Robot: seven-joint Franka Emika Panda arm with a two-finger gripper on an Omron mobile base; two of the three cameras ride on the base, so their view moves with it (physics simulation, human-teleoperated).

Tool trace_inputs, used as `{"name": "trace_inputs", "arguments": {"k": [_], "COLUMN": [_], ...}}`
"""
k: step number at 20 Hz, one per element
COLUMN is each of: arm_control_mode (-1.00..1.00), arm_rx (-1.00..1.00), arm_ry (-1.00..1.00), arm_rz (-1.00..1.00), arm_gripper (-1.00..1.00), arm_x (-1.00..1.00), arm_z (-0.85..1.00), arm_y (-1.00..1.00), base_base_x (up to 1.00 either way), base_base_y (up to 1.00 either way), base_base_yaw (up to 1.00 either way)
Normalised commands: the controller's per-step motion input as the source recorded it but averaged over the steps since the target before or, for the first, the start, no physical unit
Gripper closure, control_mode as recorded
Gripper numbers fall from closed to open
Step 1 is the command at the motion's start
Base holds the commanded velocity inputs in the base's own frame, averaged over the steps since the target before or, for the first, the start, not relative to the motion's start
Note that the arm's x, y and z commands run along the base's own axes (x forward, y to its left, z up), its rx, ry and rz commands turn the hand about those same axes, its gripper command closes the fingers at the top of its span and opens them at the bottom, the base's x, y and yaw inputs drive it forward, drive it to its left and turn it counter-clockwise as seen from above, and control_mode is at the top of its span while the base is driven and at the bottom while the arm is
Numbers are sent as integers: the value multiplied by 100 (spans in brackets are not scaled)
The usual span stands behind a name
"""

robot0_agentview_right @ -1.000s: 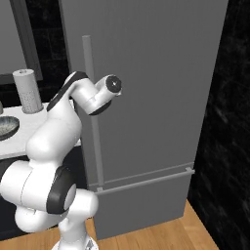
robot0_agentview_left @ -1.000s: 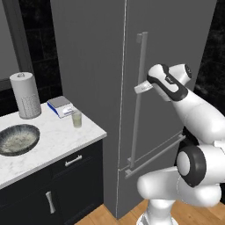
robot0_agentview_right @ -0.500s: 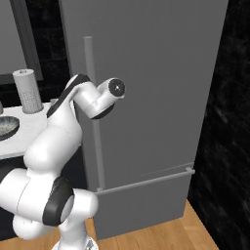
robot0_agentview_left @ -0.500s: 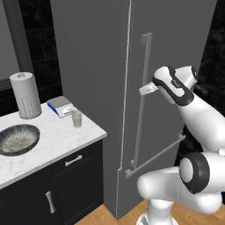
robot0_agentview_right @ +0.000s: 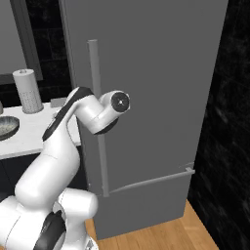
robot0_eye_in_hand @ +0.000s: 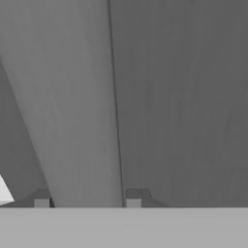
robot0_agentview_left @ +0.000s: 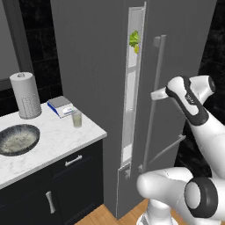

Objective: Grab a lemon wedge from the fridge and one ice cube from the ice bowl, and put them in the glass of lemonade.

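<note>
we hold the two-finger gripper pinched around the tall grey fridge's long vertical bar handle — an off-arc pull risks slipping off.

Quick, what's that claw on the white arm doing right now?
Gripper: closed on the long vertical grey bar handle of the tall grey fridge, whose door stands ajar.

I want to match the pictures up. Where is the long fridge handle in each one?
Left base view: the fridge handle stands right of centre, on the opened door.
Right base view: a tall bar left of centre, partly behind the arm.
Hand view: a wide pale band rising from between the jaws.
Shared landmark: the grey fridge door.
</note>
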Motion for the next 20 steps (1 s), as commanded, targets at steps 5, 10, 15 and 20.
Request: {"name": "trace_inputs", "arguments": {"k": [5,10,15,20], "arm_control_mode": [-100,-100,-100,-100], "arm_rx": [5,6,9,10], "arm_ry": [0,0,-9,-48], "arm_rz": [-16,-15,-15,-12], "arm_gripper": [100,100,100,100], "arm_x": [-21,-18,-38,-76], "arm_z": [0,6,-8,-53], "arm_y": [-99,-100,-100,-73], "base_base_x": [0,0,0,0], "base_base_y": [0,0,0,0], "base_base_yaw": [0,0,0,0]}}
